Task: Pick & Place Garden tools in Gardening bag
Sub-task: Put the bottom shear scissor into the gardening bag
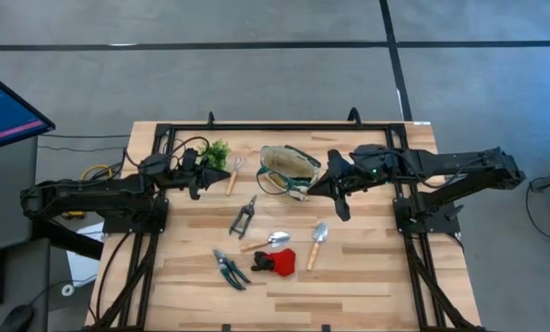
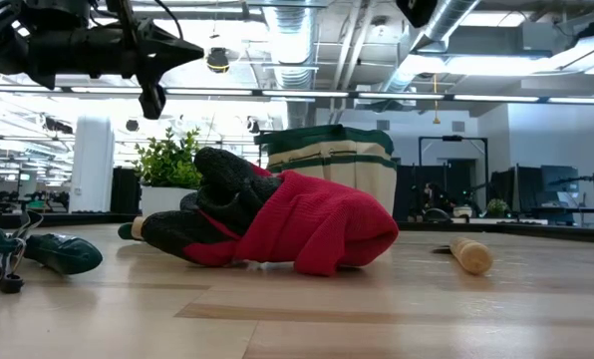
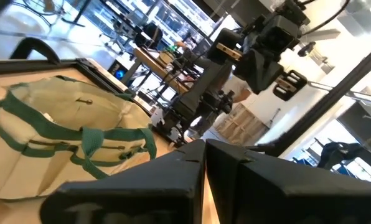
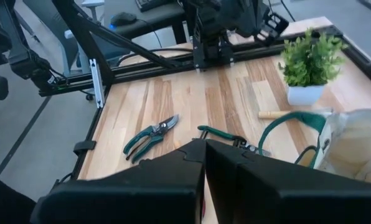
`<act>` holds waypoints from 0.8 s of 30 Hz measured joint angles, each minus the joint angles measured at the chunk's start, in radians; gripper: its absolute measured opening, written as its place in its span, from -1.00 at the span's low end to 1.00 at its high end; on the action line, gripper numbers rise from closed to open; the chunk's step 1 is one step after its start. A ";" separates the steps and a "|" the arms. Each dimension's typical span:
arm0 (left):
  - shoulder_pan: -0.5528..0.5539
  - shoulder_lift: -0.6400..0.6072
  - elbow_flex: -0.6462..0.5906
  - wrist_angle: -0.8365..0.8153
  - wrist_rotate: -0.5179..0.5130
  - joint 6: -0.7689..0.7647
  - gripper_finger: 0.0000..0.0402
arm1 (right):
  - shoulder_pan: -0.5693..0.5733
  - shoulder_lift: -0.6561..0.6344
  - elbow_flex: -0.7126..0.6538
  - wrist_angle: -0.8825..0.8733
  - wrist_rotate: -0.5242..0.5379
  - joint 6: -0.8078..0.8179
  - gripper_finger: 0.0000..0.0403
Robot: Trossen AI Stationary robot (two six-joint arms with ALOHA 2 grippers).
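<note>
left end effector (image 3: 204, 152) closed, empty | gardening bag (image 3: 67, 140) beyond it | right arm (image 3: 260, 50) opposite

Bright white ceiling lights (image 2: 307, 95) shine from twelve o'clock. The pale wooden table (image 1: 367, 277) looks evenly lit, with soft small shadows. Up close, the red and black glove (image 2: 277, 224) looks a bit blurry.

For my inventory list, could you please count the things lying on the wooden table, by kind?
Wooden-handled metal hand tools: 3
Metal pruning shears: 2
Red and black fabric glove: 1
Cream fabric bag with green trim: 1
Small green potted plant: 1
Total: 8
</note>
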 joint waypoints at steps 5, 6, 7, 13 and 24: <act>0.000 0.000 0.000 -0.003 -0.061 -0.030 -0.99 | 0.000 -0.003 0.000 0.051 0.000 -0.046 -0.99; 0.000 0.000 0.000 -0.004 -0.068 -0.046 -0.99 | 0.000 -0.003 0.000 0.053 0.000 -0.046 -0.99; 0.000 0.000 0.000 -0.005 -0.070 -0.060 -0.99 | -0.002 -0.003 0.000 0.054 0.000 -0.046 -0.99; -0.032 0.000 0.034 -0.057 -0.074 -0.068 -0.99 | -0.016 -0.003 0.000 0.053 0.000 -0.049 -0.99; -0.149 0.000 0.273 -0.359 -0.098 0.220 -0.99 | -0.051 -0.003 0.000 0.052 0.000 -0.049 -1.00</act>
